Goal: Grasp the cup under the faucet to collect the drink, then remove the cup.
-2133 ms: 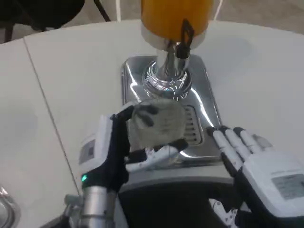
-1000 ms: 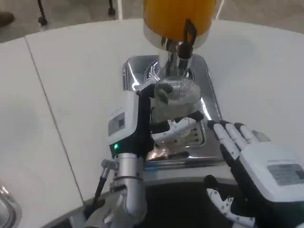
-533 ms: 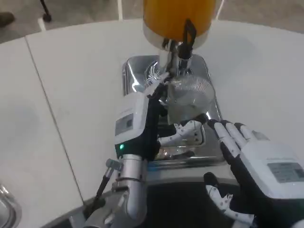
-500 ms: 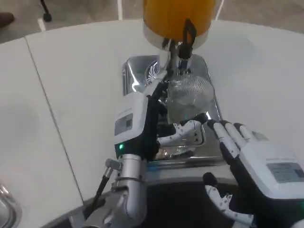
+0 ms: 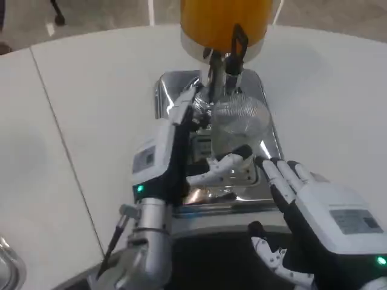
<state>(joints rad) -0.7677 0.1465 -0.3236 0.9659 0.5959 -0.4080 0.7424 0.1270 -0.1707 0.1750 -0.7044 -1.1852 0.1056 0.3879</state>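
Left hand [image 5: 181, 151] lets go of clear cup [image 5: 237, 128], standing directly beneath faucet [image 5: 233, 60] of orange dispenser [image 5: 224, 21], on chrome drip tray [image 5: 172, 90], positioned to catch drink. Right hand [image 5: 314, 211] near tray's front corner, fingers spread, holding nothing.

White table [image 5: 97, 90], with a seam running down its left part. On it: chrome dispenser base [image 5: 172, 90], standing near centre; partial metal object [image 5: 7, 269] at lower left edge.

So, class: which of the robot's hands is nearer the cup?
Left. The left hand opens beside the cup under the tap, letting go of it. The right hand sits apart, nearer the camera, fingers spread.
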